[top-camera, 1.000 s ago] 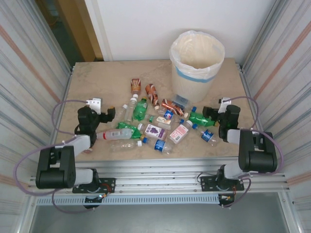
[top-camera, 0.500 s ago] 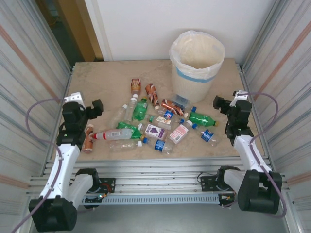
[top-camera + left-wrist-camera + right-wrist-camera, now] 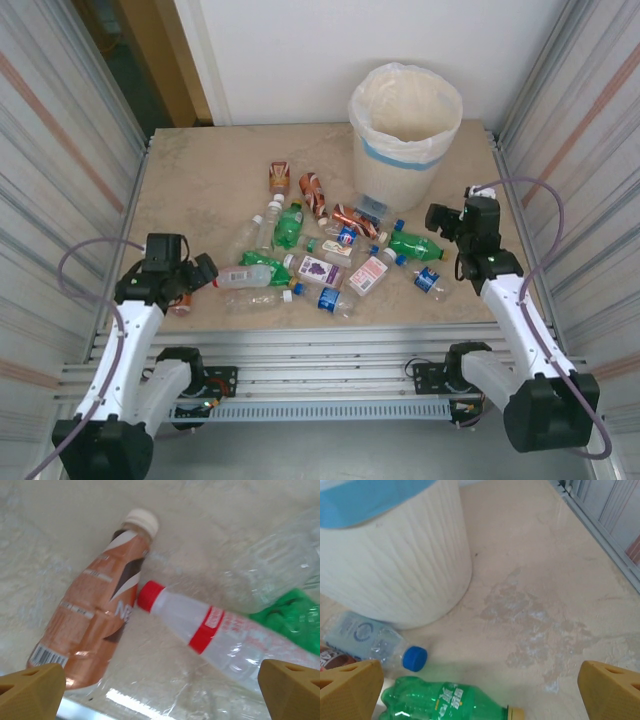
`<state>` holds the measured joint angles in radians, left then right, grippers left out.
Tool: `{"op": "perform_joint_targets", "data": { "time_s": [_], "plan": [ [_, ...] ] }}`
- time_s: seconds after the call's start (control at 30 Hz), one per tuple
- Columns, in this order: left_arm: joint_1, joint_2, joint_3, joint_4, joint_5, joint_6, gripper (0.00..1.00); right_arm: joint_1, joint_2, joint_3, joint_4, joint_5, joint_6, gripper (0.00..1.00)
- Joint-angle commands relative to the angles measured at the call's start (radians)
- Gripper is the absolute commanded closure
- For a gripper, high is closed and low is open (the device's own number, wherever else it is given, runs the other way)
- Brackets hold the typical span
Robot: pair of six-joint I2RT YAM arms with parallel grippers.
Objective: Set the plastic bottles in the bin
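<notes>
My left pincer is spread wide and pinches nothing. The risk, as I judge it, is that two bottles lie inside its spread at once. The brown-orange plastic bottle with a white cap lies ahead on its left side. The clear plastic bottle with a red cap and red label rests its cap against that one and runs off to the right side. Closing here could catch both, or squeeze a smooth round flank so that it squirts free.

My right pincer is likewise spread and empty. The green plastic bottle lies just under it, toward its left. The tall white bin with a blue band stands ahead-left, near enough that I could bump it on the lift.
</notes>
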<state>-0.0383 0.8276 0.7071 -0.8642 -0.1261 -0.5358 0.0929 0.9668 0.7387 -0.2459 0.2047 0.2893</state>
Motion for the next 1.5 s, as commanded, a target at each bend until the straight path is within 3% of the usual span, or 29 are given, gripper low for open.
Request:
{"op": "perform_joint_targets", "data": {
  "time_s": [0.0,0.23,0.57,0.93,1.2,1.47],
  "plan": [
    [-0.003,0.054,0.006,-0.071,-0.066,-0.062,0.01,0.009,-0.023,0.051,-0.063,0.08,0.029,0.02],
    [0.017,0.152,-0.016,-0.059,-0.17,-0.099,0.01,0.01,-0.06,0.05,-0.066,0.127,0.034,0.02],
    [0.088,0.246,-0.081,0.056,-0.097,-0.129,0.01,0.013,-0.05,0.085,-0.084,0.152,0.039,0.02],
    [0.169,0.309,-0.113,0.105,-0.095,-0.229,0.01,0.031,-0.038,0.106,-0.087,0.18,0.027,0.02],
    [0.22,0.393,-0.124,0.203,-0.093,-0.247,0.09,0.045,-0.037,0.12,-0.093,0.19,0.016,0.02],
    [0.326,0.489,-0.137,0.325,0.001,-0.23,0.21,0.073,-0.03,0.133,-0.095,0.218,0.001,0.02]
  ]
}}
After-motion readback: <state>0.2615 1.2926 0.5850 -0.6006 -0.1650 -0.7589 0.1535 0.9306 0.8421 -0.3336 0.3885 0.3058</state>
